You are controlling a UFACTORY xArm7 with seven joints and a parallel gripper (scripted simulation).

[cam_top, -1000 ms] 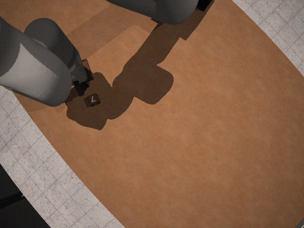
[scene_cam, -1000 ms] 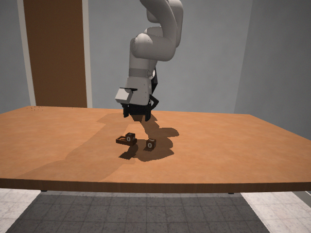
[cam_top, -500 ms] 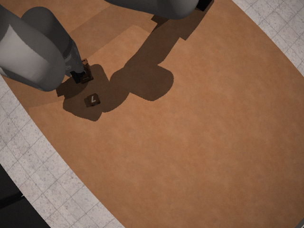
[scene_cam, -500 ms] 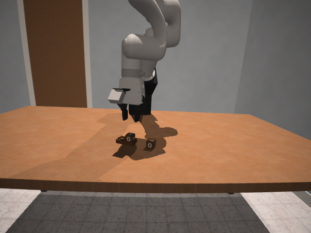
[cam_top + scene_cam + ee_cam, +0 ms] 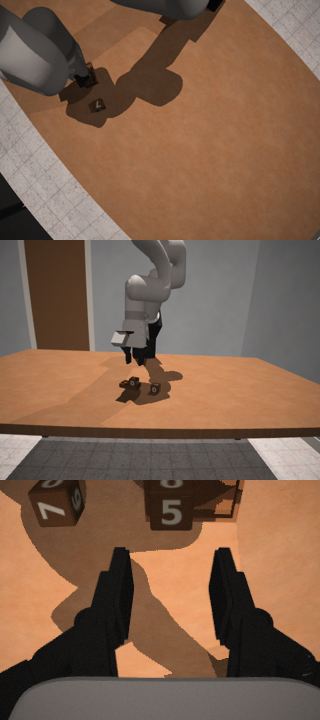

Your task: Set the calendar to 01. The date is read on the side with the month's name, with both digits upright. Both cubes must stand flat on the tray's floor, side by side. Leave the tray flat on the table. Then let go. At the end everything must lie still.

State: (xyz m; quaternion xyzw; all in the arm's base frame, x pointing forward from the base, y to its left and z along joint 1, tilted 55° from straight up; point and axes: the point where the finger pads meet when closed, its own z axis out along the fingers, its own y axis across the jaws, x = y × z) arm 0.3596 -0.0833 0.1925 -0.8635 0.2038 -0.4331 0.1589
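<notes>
Tray point(image 5: 96, 83) point(image 5: 133, 387) point(image 5: 215, 518) flat on table, one cube point(image 5: 133, 381) point(image 5: 171, 512) standing in its one end, other end vacant, presumably kept for the second digit. Loose cube point(image 5: 98, 104) point(image 5: 155, 388) point(image 5: 56, 502) on the table just beside the tray, 7 up. Gripper point(image 5: 83, 79) point(image 5: 134, 363) point(image 5: 171, 567) above the tray, fingers half spread, nothing between them, probably sized for a cube grasp. Month's name not readable, so reading side uncertain. Top view: gripper partly covers the tray; wrist view crops tray and both cubes.

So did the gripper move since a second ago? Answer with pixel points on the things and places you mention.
Yes. In the top view, the gripper point(image 5: 86, 80) point(image 5: 134, 364) point(image 5: 171, 567) moved away from the loose cube point(image 5: 98, 104) point(image 5: 155, 388) point(image 5: 56, 502).
</notes>
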